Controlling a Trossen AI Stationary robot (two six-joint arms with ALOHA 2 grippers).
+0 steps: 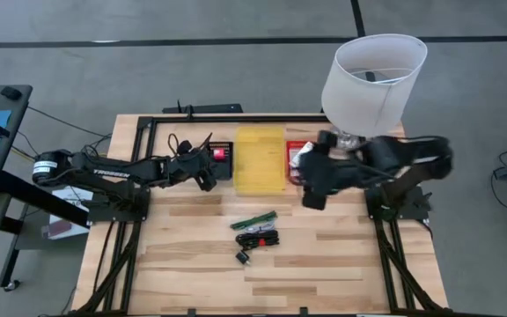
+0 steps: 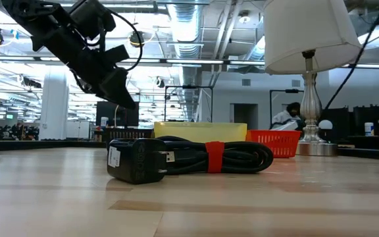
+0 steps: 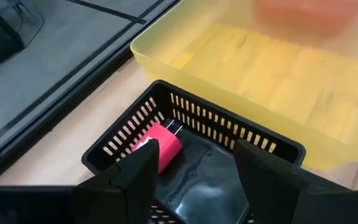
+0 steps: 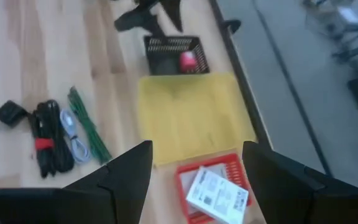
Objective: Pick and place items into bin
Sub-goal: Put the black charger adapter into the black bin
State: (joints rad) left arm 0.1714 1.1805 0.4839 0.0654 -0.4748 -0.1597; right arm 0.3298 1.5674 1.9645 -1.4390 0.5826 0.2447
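Observation:
My left gripper (image 3: pixel 194 168) hangs open just above a small black basket (image 1: pixel 221 161), where a tiny pink-red block (image 3: pixel 163 146) lies on the floor. The yellow tray (image 1: pixel 260 158) stands beside this basket. My right gripper (image 4: pixel 194 165) is open and holds nothing, high over the table near a red basket (image 4: pixel 213 186) that holds a flat white labelled packet (image 4: pixel 217 194). A green cord bundle, a black cord with a red band (image 2: pixel 206 157) and a small black power adapter lie on the wood nearer the front.
A white-shaded lamp (image 1: pixel 372 79) stands at the far right corner, close above my right arm. A black frame rail (image 1: pixel 236 119) runs along the table's far edge. Bare wood stretches across the front half around the loose items.

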